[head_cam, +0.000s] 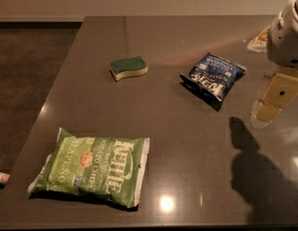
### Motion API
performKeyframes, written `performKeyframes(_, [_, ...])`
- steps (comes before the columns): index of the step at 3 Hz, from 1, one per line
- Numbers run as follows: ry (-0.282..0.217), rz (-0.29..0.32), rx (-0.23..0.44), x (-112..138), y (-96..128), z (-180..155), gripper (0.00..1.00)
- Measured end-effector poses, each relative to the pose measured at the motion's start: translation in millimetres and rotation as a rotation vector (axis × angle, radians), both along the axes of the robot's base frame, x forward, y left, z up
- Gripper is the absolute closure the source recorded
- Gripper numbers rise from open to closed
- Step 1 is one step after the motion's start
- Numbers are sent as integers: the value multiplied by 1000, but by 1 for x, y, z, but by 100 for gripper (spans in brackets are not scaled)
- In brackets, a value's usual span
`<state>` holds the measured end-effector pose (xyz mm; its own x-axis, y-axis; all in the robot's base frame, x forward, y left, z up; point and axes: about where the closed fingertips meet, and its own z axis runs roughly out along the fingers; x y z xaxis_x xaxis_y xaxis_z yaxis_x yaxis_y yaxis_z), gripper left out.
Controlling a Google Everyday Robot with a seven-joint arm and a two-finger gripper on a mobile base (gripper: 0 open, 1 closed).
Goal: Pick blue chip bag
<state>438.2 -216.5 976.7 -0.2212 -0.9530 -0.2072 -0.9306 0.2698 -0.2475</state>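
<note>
We log a dark grey worktop (178, 134) filling most of the view, glossy, with a spot of glare near its front edge. Dark floor (29, 81) lies to its left and a pale wall runs beyond its far edge.

Largest item on it is a light-green Kettle chip bag (91, 166), flat at the front left, its print askew to us.

Next is the white arm housing (286, 32) at the right edge, with the pale tan tool (273, 102) below it, well above the worktop. The tool is apart. It holds nothing that we can see. A dark shadow (254, 172) falls on the worktop at the front right.

The blue chip bag (214, 74) lies right of centre, crumpled and turned at an angle, white lettering up. It is near the tool, to the left of it, and apart from it.

A sponge (128, 67), green on top and yellow below, sits left of the blue chip bag, well apart from both bags.

Smallest is a pale object (257, 43) at the far right, partly hidden by the arm housing; we cannot tell what it is
</note>
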Motion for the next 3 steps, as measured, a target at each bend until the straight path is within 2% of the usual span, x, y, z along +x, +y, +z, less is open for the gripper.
performKeyframes(1, [0, 0, 0, 0, 0, 0, 0])
performKeyframes(3, [-18, -20, 37, 47, 11, -11, 0])
